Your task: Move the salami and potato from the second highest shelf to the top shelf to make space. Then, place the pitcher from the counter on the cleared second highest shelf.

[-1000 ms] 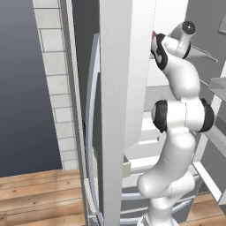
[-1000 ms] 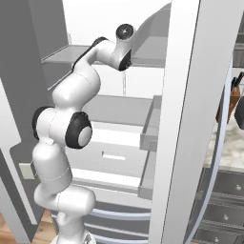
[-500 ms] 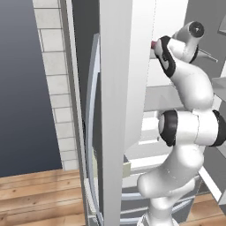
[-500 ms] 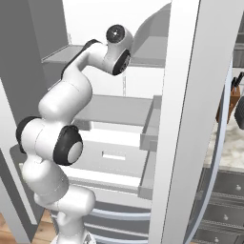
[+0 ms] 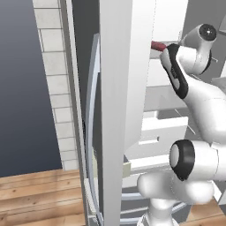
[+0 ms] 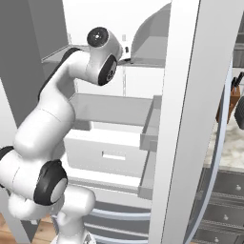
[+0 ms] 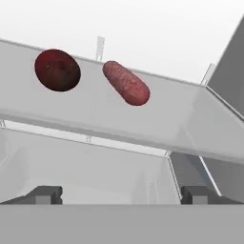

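Observation:
On the top shelf (image 7: 95,114) lie the salami (image 7: 126,82), a reddish sausage shape, and to its left a round dark red lump, the potato (image 7: 57,69). My gripper (image 7: 121,194) is open, its fingertips (image 7: 45,194) spread wide, empty and apart from both, just in front of and below that shelf's edge. Under it the second highest shelf (image 7: 95,167) lies bare. From the right base view, the wrist (image 6: 100,38) is level with the top shelf (image 6: 143,59), above the second highest shelf (image 6: 109,108). A dark red end (image 5: 158,45) shows beside the hand. The pitcher is out of view.
The open fridge door's white edge (image 5: 119,110) stands close on the left. A white drawer box (image 6: 109,152) and door-side bins (image 6: 152,128) sit lower. The marble counter (image 6: 233,147) over dark grey drawers (image 6: 224,200) is at right, with dark utensils (image 6: 236,95).
The arm's elbow has swung outward and down while the wrist stays at the top shelf. The jaws remain wide apart.

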